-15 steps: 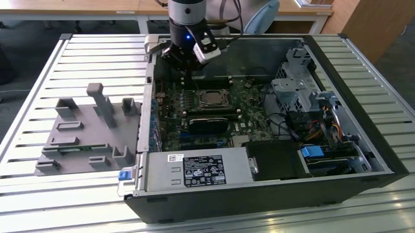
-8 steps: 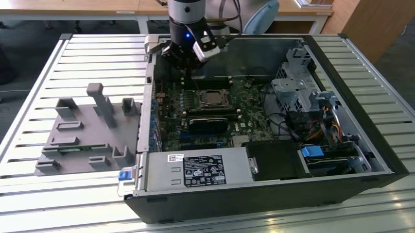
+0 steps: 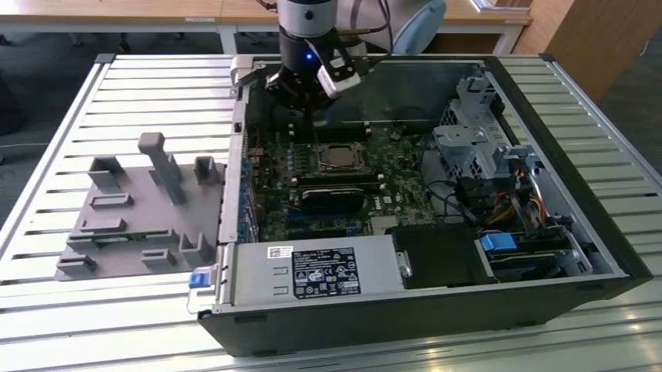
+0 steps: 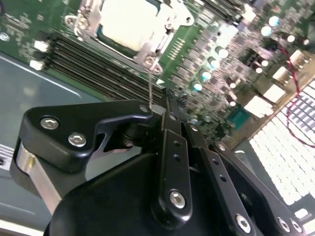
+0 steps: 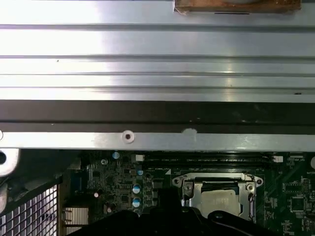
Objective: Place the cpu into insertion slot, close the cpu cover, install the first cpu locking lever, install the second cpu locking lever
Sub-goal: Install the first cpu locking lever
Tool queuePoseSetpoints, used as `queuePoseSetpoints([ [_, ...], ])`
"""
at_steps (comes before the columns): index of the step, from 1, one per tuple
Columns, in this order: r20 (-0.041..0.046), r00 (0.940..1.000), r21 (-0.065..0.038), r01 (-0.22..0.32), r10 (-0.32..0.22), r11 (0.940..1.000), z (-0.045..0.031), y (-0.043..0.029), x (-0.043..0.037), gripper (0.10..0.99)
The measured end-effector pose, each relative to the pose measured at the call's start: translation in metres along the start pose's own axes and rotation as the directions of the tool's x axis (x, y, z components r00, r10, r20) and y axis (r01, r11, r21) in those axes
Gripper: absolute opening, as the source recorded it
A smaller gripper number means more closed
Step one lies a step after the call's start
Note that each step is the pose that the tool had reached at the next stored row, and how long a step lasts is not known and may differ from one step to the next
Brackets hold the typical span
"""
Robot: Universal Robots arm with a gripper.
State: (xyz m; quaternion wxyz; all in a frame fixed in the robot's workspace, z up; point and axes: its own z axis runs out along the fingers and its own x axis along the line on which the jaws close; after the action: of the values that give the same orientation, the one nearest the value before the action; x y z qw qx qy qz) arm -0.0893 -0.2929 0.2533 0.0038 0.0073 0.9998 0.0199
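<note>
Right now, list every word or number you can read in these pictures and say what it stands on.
Black label on the grey power-supply box: print too small to read.
White sticker on the same box: too small to read.
Circuit board markings: blurred, unreadable.

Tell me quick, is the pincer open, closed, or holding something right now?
Pincer: closed, pinching the thin locking lever beside the cpu cover.

Exterior view: high, angled down on open PC case (image 3: 414, 318) on slatted worktop (image 3: 62, 325), arm (image 3: 307, 23) at case's 12 o'clock. Both wrist views close over motherboard (image 4: 187, 37), sharing the cpu (image 4: 130, 22) (image 5: 219, 201).
</note>
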Motion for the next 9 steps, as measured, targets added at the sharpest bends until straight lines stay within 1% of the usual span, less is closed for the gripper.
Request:
queuePoseSetpoints([
  [7, 0.0, 1.0, 0.0, 0.0, 0.0, 1.0, 0.0022, 0.0004, -0.0206, 0.106],
  [8, 0.0, 1.0, -0.001, 0.0, 0.0, 1.0, 0.0025, 0.0004, -0.0226, 0.106],
  [9, -0.0002, 1.0, -0.004, 0.0, 0.0, 1.0, 0.0026, 0.0004, -0.0241, 0.106],
])
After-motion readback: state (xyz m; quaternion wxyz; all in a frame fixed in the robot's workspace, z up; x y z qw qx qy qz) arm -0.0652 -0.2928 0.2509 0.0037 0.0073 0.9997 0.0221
